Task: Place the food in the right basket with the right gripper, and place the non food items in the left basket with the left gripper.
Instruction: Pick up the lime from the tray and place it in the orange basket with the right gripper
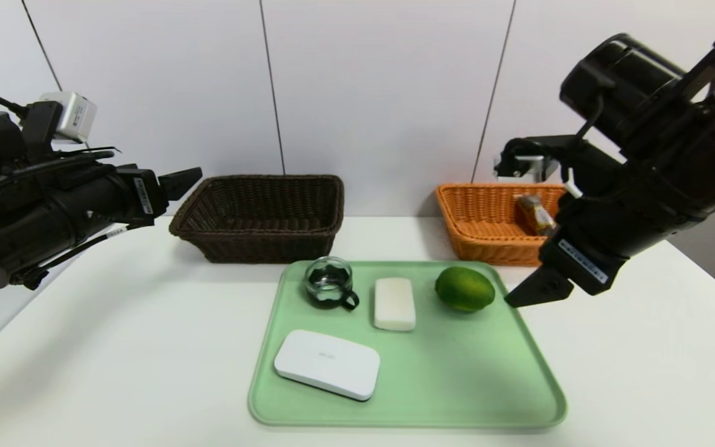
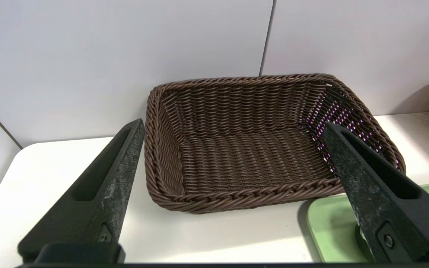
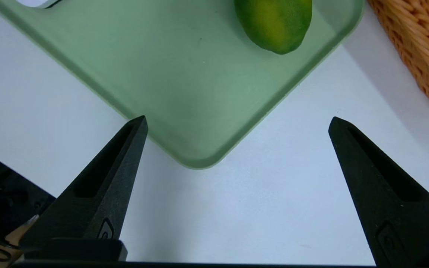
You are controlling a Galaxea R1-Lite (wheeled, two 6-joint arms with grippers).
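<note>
A green tray (image 1: 457, 385) holds a lime (image 1: 464, 288), a white soap bar (image 1: 394, 303), a small glass cup (image 1: 330, 281) with a black handle and a flat white box (image 1: 327, 364). The dark brown basket (image 1: 261, 214) at the back left is empty. The orange basket (image 1: 488, 226) at the back right holds a wrapped snack (image 1: 535, 214). My right gripper (image 1: 534, 292) hovers open just right of the lime (image 3: 274, 22), over the tray's corner (image 3: 199, 156). My left gripper (image 1: 180, 180) hangs open in the air, left of the brown basket (image 2: 259, 145).
The white table (image 1: 115, 347) ends at a white panelled wall behind the baskets. Bare table lies left of the tray and right of it, under my right arm.
</note>
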